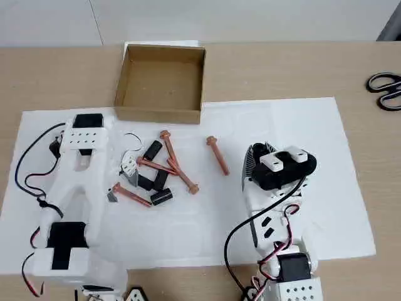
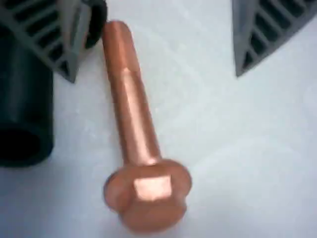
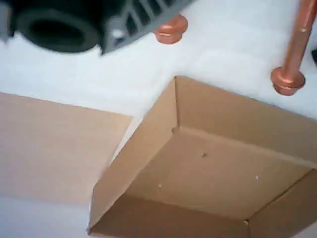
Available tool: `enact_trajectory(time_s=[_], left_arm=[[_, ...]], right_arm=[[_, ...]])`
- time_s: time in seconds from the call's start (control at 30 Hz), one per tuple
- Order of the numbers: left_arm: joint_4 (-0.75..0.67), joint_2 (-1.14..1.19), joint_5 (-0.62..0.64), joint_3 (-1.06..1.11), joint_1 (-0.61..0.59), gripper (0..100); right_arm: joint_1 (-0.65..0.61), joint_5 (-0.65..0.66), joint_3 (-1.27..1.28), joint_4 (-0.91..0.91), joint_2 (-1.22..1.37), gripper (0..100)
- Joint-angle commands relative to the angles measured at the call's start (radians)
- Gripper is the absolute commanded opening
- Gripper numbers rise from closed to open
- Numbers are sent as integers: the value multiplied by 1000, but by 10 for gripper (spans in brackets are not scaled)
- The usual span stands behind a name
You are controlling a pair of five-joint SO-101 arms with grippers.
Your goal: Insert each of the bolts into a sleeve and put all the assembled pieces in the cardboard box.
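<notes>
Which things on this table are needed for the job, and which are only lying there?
Needed: copper bolts, black sleeves, cardboard box.
Only lying there: scissors, white sheet.

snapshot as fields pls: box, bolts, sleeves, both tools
box: cardboard box, empty, at the white sheet's far edge
bolts: copper bolts clustered mid-sheet; lone bolt apart
sleeves: black sleeves in the cluster, none visibly fitted
left tool: open, straddling a bolt, a sleeve beside it
right tool: beside the lone bolt, state unclear
other: scissors off-sheet
</notes>
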Motion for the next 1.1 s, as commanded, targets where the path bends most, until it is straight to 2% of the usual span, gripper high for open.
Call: enact_trajectory(time_s=[0.0,0.5,0.6,0.7,1.07], left_arm=[[-37,38,5,4,-8,198],[-51,319,11,-53,-8,194],[-49,338,61,-76,-8,141],[-51,341,71,-113,-5,5],[-38,331,78,-239,-3,6]], right_arm=[[7,6,5,-19,-16,5],[7,6,5,-19,-16,5],[7,6,5,-19,-16,5],[7,6,0,-19,-16,5],[7,6,-3,-19,-16,5]])
